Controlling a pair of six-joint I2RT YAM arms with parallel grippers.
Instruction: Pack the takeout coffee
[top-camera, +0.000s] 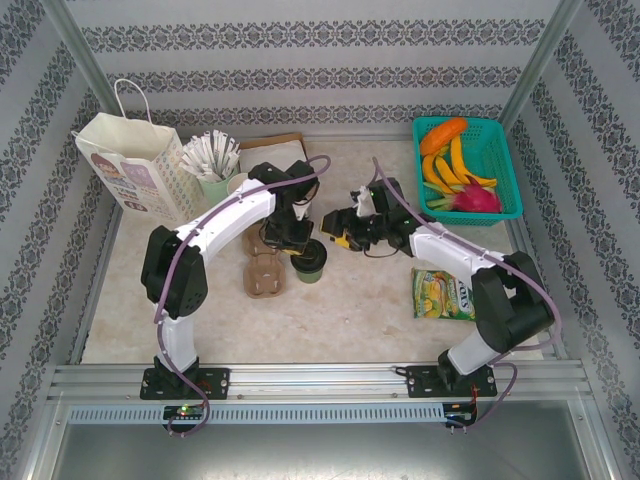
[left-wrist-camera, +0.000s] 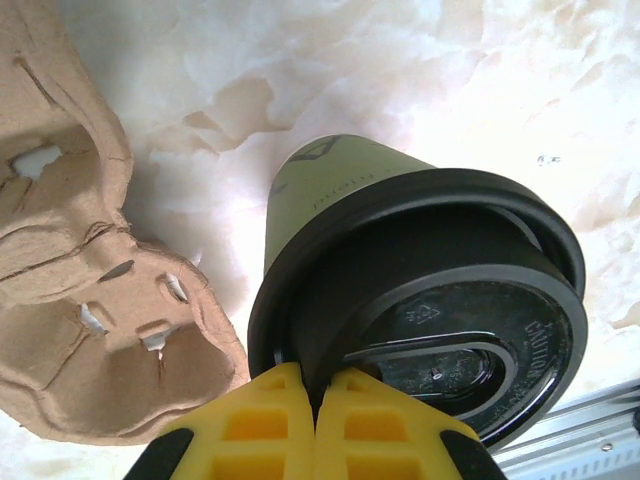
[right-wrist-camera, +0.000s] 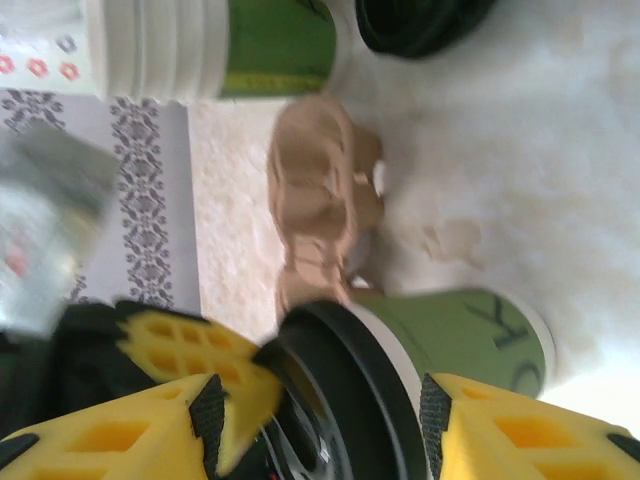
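- Left gripper (left-wrist-camera: 318, 388) clenched on the lid rim of the takeout coffee (left-wrist-camera: 420, 290) (cup upright).
- Right gripper (right-wrist-camera: 345, 388) released, 2 fingers apart, short of the lid.
- Cardboard carrier (left-wrist-camera: 90, 250) just beside the cup.

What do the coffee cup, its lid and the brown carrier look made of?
The coffee cup looks like paper: matte olive-green, printed marks. Its lid: black plastic, slightly glossy, embossed lettering. The carrier: seemingly moulded pulp, rough fibrous tan surface.
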